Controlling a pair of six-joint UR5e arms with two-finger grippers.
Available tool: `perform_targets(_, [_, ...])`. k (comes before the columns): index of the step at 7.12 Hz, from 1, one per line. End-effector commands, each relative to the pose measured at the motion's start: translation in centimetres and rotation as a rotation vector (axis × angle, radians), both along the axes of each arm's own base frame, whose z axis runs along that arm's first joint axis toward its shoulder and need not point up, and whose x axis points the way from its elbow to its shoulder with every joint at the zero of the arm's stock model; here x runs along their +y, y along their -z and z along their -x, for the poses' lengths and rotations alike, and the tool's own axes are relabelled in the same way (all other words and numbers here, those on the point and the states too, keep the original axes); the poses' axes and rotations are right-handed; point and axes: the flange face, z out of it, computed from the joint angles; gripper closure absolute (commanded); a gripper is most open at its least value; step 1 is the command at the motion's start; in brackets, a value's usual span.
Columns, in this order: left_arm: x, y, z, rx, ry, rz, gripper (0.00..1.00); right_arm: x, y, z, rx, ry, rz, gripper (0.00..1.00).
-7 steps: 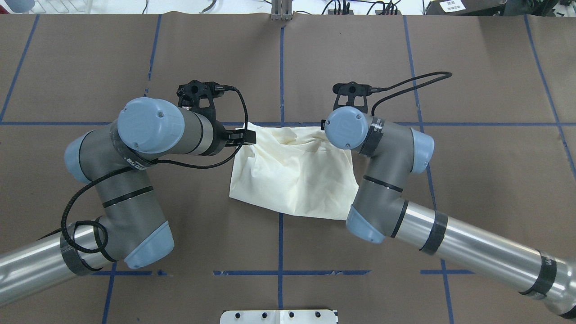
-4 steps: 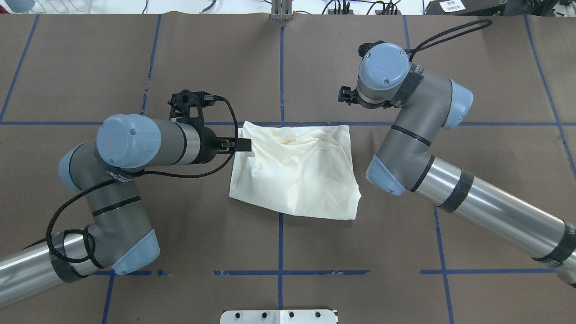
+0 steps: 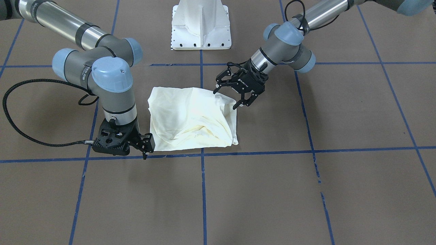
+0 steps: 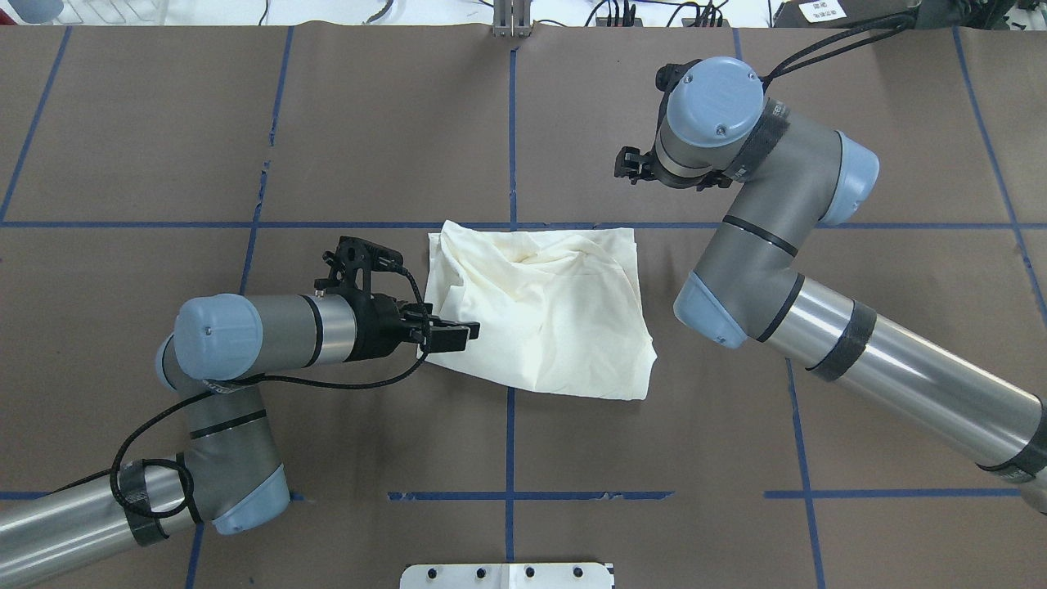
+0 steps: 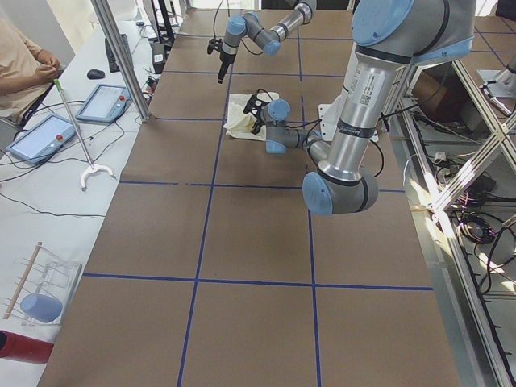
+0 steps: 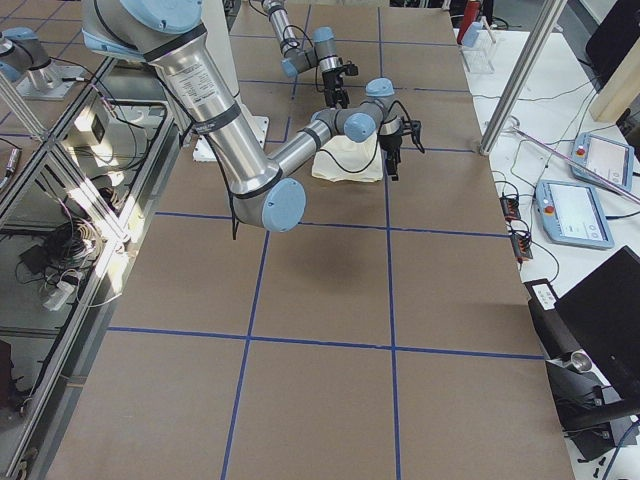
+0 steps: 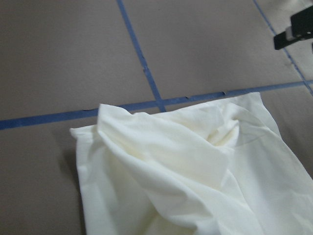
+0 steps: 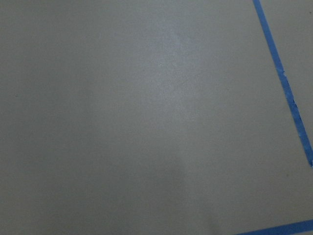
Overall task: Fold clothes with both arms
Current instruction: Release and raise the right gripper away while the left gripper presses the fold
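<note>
The clothes are one cream shirt [image 4: 540, 311], folded into a rumpled bundle at the table's middle with only plain cloth showing [image 3: 190, 119]. My left gripper [image 4: 462, 334] lies low at the bundle's near-left edge, and its fingers stand open over that corner [image 3: 225, 99] with nothing between them. The left wrist view is half filled by the creased shirt [image 7: 186, 181]. My right gripper [image 4: 626, 164] hangs above bare table just past the shirt's far right corner; its fingers look open and empty [image 3: 147, 149]. The right wrist view has only brown table and blue tape in it.
Blue tape lines [image 4: 511, 123] divide the brown table into squares. The white pedestal base [image 3: 201, 27] stands at the robot's edge. Beyond the far edge there is a desk with tablets [image 5: 105, 101] and a seated person [image 5: 20, 68].
The right arm has lifted off the shirt's far right corner and swung away past it. My left gripper has slid from the far left corner back along the left edge.
</note>
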Motion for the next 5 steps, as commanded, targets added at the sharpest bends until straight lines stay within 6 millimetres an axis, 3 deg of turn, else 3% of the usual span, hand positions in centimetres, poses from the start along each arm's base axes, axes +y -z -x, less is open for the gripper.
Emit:
perform_targets(1, [0.8, -1.1, -1.0, 0.089, -0.018, -0.046, 0.00, 0.4, 0.6, -0.3, -0.013, -0.002, -0.008, 0.00])
perform_targets(3, [1.7, -0.4, -1.5, 0.118, -0.035, -0.056, 0.00, 0.7, 0.1, -0.7, -0.011, -0.003, -0.005, 0.00])
perform_targets(5, [3.9, -1.1, -1.2, 0.175, -0.141, -0.087, 0.00, 0.8, -0.2, -0.8, -0.009, -0.007, -0.002, 0.00])
